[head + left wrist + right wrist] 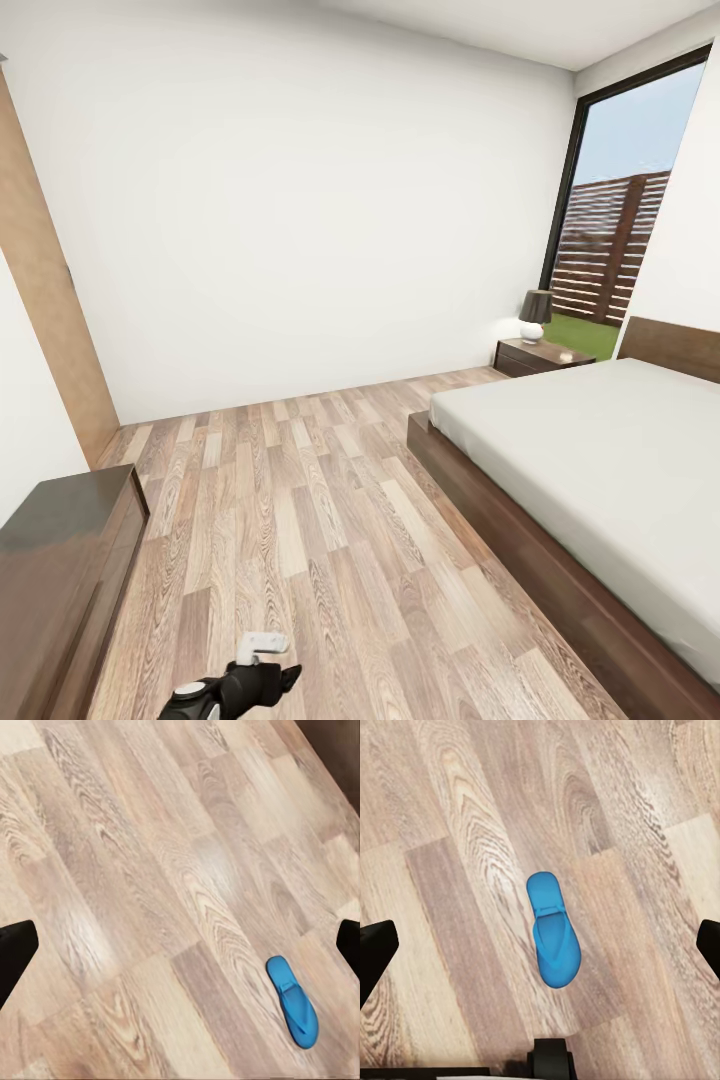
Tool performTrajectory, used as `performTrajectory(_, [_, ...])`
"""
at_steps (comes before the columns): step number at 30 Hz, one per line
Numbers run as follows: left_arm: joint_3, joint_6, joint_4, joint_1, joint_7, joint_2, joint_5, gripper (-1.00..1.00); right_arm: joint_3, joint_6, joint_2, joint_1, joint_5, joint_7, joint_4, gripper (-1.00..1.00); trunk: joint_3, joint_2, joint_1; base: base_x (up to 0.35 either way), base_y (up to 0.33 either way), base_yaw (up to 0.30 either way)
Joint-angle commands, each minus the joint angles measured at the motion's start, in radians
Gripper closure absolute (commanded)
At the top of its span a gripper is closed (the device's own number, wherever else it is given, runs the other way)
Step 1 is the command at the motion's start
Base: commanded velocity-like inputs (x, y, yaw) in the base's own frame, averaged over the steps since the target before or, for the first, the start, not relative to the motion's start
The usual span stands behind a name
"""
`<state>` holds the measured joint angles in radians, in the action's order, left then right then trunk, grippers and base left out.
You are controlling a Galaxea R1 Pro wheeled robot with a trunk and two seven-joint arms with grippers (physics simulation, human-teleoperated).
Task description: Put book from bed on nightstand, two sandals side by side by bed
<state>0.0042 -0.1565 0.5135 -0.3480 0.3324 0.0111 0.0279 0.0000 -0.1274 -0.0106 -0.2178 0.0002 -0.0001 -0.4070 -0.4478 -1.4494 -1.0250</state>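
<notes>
The bed, with a dark wooden frame and a bare grey mattress, fills the right of the head view. A nightstand stands beside its headboard at the far wall. The book is out of view. A blue sandal lies flat on the plank floor below my right gripper, whose black fingertips stand wide apart, open and empty. A blue sandal also lies on the floor off to one side of my open left gripper. I cannot tell whether it is the same sandal. My left arm shows at the bottom edge of the head view.
A long low dark cabinet runs along the left wall, below the tan sliding door. A small lamp sits on the nightstand by the tall black-framed window. Wood floor stretches between the cabinet and the bed.
</notes>
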Motion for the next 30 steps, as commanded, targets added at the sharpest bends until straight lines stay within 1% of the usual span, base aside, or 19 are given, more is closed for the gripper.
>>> performTrajectory(1, [0.002, -0.008, 0.002, 0.000, 0.035, -0.006, 0.009, -1.00, 0.000, -0.006, 0.000, 0.000, 0.000, 0.000, -0.002, -1.00, -0.001, -0.001, 0.000, 0.000, 0.000, 0.000])
performTrajectory(3, [0.007, -0.008, 0.002, 0.000, 0.097, -0.015, 0.022, -1.00, -0.001, -0.006, 0.000, 0.000, 0.000, -0.001, -0.002, -1.00, -0.001, -0.001, 0.000, 0.000, 0.000, 0.000])
performTrajectory(4, [0.011, -0.008, 0.002, 0.000, 0.153, -0.025, 0.034, -1.00, -0.001, -0.006, 0.000, 0.000, 0.000, -0.002, -0.002, -1.00, -0.001, -0.001, 0.000, 0.000, 0.000, 0.000])
performTrajectory(6, [0.014, -0.008, 0.003, 0.000, 0.202, -0.035, 0.044, -1.00, -0.001, -0.006, 0.000, 0.000, 0.000, -0.002, -0.002, -1.00, -0.001, -0.001, 0.000, 0.000, 0.000, 0.000])
performTrajectory(7, [0.016, -0.008, 0.003, 0.000, 0.246, -0.045, 0.052, -1.00, -0.002, -0.006, 0.000, 0.000, 0.000, -0.002, -0.001, -1.00, -0.001, -0.001, 0.000, 0.000, 0.000, 0.000])
performTrajectory(12, [0.020, -0.008, 0.003, 0.000, 0.344, -0.062, 0.063, -1.00, -0.002, -0.006, 0.000, 0.000, 0.001, -0.003, -0.001, -1.00, -0.001, -0.001, 0.000, 0.000, 0.000, 0.000])
performTrajectory(18, [0.020, -0.010, 0.003, 0.000, 0.372, -0.066, 0.066, -1.00, -0.002, -0.006, 0.000, 0.000, 0.002, -0.003, 0.000, -1.00, -0.001, -0.001, 0.000, 0.000, 0.000, 0.000])
performTrajectory(30, [0.020, -0.012, 0.003, 0.000, 0.377, -0.065, 0.066, -1.00, 0.001, -0.006, 0.002, 0.000, 0.006, -0.003, 0.009, -1.00, -0.039, -0.085, -0.046, 0.000, 0.000, 0.000])
